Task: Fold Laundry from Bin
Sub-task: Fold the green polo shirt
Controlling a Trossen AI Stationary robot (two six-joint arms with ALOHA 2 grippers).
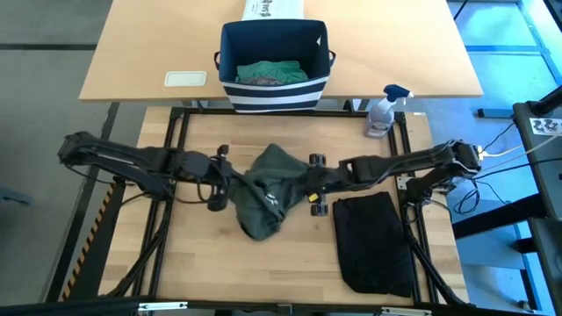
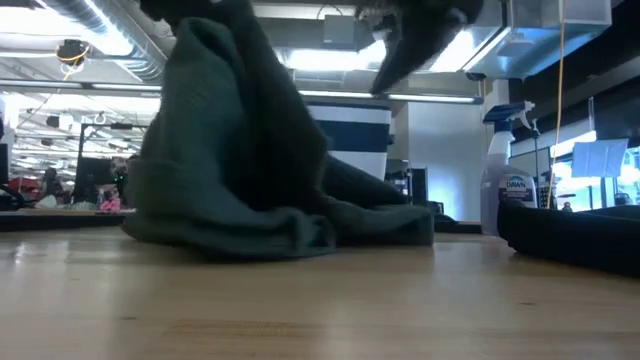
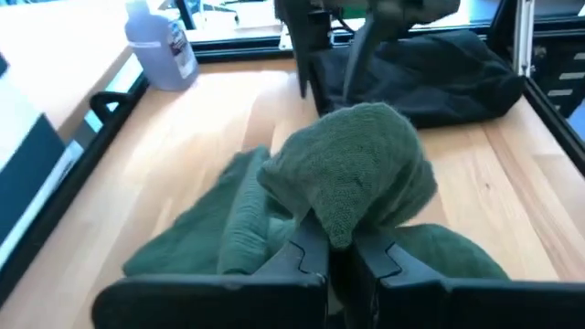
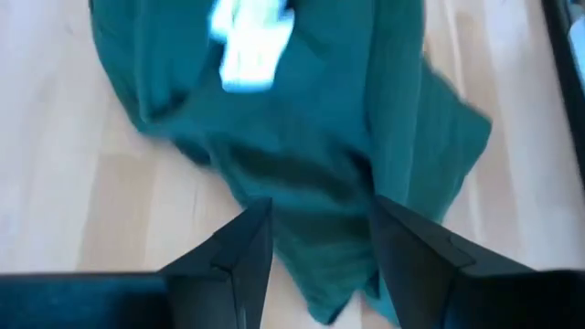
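Note:
A dark green garment [image 1: 266,200] lies bunched at the table's middle, and one part of it is pulled up into a peak [image 2: 205,60]. My left gripper [image 3: 339,260] is shut on it from the garment's left side [image 1: 235,187]. Just to the right of the peak my right gripper [image 4: 320,239] stands open above the garment [image 4: 302,137] and, in the low view, apart from it [image 2: 400,55]. At the near right, a folded black garment [image 1: 375,241] lies flat on the table. The navy striped bin [image 1: 274,88] stands on the far table with a teal garment [image 1: 272,72] inside. My left gripper pinches a bunched fold of the dark green garment [image 3: 343,215] between its two fingers. The fingers come from the table's left, slanting down. The fold is raised into a peak above the fingers, and the rest of the garment [image 2: 280,225] lies slack on the table.
A spray bottle [image 1: 385,112] stands at the far right corner of the work table. A white printed box [image 1: 272,9] sits behind the bin and a pale flat card [image 1: 185,79] to the bin's left. Bare wood lies at the near left [image 1: 211,263].

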